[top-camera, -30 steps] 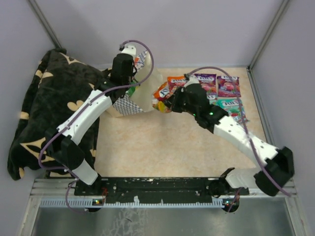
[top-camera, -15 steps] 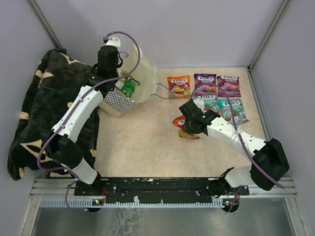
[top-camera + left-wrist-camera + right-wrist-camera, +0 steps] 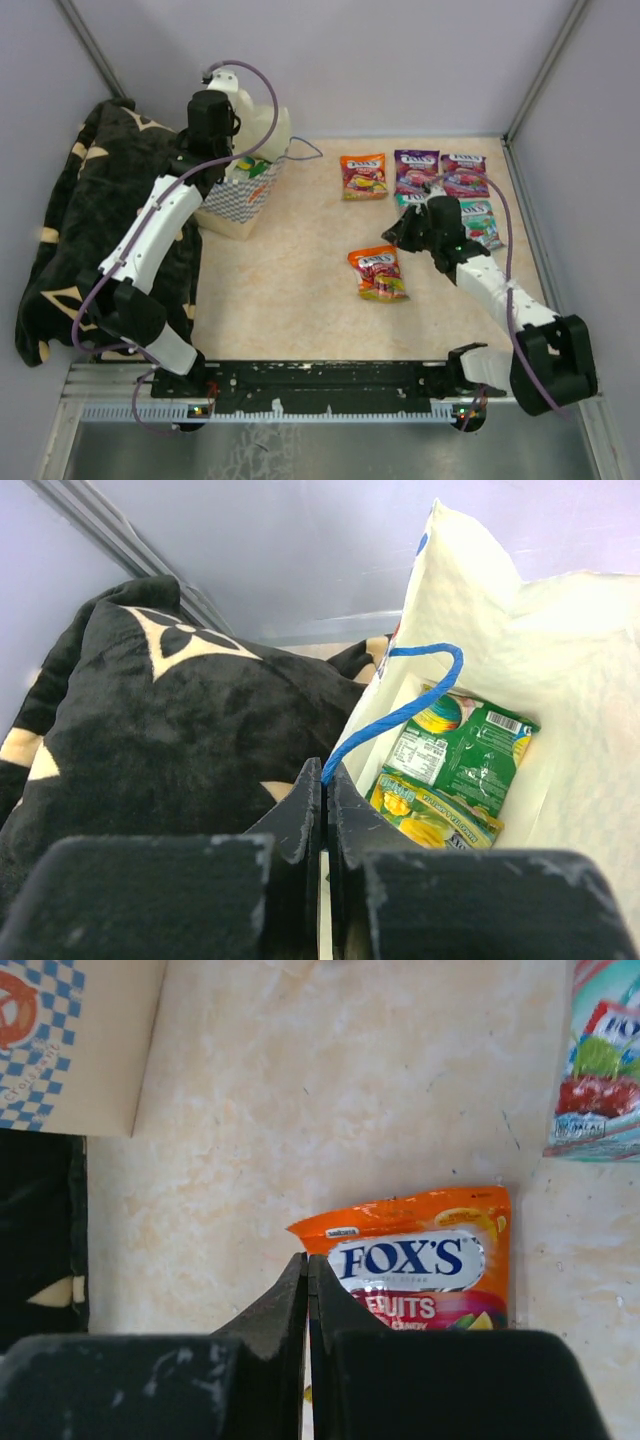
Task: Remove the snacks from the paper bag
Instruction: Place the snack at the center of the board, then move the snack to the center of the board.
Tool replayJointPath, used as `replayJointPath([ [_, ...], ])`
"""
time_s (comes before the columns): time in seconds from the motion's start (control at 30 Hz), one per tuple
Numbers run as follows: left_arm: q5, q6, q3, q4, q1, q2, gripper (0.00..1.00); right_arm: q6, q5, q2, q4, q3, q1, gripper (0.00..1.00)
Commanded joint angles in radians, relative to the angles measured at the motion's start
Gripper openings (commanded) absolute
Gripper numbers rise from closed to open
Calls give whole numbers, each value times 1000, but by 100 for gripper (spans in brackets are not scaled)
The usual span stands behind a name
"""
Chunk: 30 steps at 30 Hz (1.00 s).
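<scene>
The paper bag [image 3: 245, 195] stands upright at the back left, mouth up. My left gripper [image 3: 228, 155] is shut on its blue string handle [image 3: 400, 715] at the rim [image 3: 325, 770]. Inside the bag [image 3: 580, 680] lie two green packets. An orange snack packet [image 3: 378, 273] lies flat on the table. My right gripper [image 3: 398, 236] is shut and empty, just right of and above that packet [image 3: 420, 1260], with its tips [image 3: 307, 1260] by the packet's back right corner. Several more packets lie at the back right: orange [image 3: 363, 175], two purple [image 3: 417, 170] and teal [image 3: 480, 222].
The black floral blanket [image 3: 90, 220] lies heaped along the left side, against the bag. Grey walls close the back and both sides. The right arm lies over part of the teal packets. The bag's checkered corner [image 3: 80, 1040] shows in the right wrist view.
My right gripper carried the orange packet from the bag to mid-table, let it go and drew back right. My left gripper lifted the bag from tilted to upright.
</scene>
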Motion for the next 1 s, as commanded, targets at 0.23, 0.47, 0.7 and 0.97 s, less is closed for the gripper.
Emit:
replayJointPath([
  [0.23, 69, -23, -13, 20, 4, -52, 0, 325, -717, 543, 980, -387, -136, 0],
  [0.47, 34, -12, -29, 24, 4, -74, 0, 234, -646, 517, 741, -331, -139, 0],
  [0.7, 54, -25, -29, 25, 4, -89, 0, -116, -19, 52, -63, -58, -4, 78],
  [0.97, 61, -29, -19, 20, 3, -88, 0, -18, 403, 33, -472, 26, 199, 92],
])
